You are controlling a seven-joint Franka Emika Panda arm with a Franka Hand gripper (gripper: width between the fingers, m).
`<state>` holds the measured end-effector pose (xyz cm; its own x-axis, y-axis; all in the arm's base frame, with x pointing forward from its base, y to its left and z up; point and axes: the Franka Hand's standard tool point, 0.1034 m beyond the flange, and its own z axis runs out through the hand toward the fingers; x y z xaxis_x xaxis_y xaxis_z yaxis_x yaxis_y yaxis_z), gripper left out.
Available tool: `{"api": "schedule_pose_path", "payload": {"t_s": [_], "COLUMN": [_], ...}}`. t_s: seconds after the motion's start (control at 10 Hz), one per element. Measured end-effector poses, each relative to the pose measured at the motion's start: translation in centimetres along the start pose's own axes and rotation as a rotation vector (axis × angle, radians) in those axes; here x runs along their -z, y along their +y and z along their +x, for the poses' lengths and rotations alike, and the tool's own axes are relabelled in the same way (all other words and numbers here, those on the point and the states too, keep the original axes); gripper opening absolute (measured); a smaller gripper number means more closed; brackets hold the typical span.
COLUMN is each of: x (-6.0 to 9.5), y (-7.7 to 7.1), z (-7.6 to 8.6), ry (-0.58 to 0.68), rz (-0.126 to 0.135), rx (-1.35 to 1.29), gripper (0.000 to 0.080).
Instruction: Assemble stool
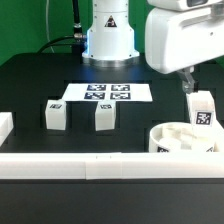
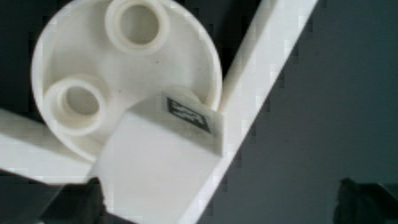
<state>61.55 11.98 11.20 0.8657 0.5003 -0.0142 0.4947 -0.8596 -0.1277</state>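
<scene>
The round white seat [image 1: 184, 140] lies at the exterior view's right, against the front rail. In the wrist view the seat [image 2: 111, 75] shows two round holes. One tagged leg [image 1: 203, 110] stands upright at the seat's far right edge. It fills the near part of the wrist view [image 2: 157, 165], tag facing the front. Two more legs [image 1: 56, 114] [image 1: 104, 116] stand apart at the left and middle of the table. My gripper [image 1: 187, 84] hangs just above the upright leg. In the wrist view the gripper [image 2: 217, 205] is open, its dark fingers [image 2: 63, 208] wide apart and not pressing the leg.
The marker board [image 1: 105, 92] lies flat near the robot base. A long white rail [image 1: 90, 166] runs along the front and another piece [image 1: 5, 125] sits at the left edge. In the wrist view a white rail [image 2: 270, 70] runs beside the seat.
</scene>
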Motion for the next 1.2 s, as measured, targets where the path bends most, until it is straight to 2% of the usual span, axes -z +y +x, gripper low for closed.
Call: {"api": "schedule_pose_path", "payload": {"t_s": [0.3,0.6,1.0,1.2], "x": [-0.1,-0.5,-0.8,-1.7], "y": [0.2,0.4,0.8,0.9], "z": [-0.1,0.9,0.7,0.6], "ry": [-0.002,-0.032,-0.042,-0.055], "rz": [-0.005,-0.051,-0.046,-0.036], "rx": [0.236,0.598,0.841,0.984], "gripper": [0.0649,0.0649,0.0649,0.0649]}}
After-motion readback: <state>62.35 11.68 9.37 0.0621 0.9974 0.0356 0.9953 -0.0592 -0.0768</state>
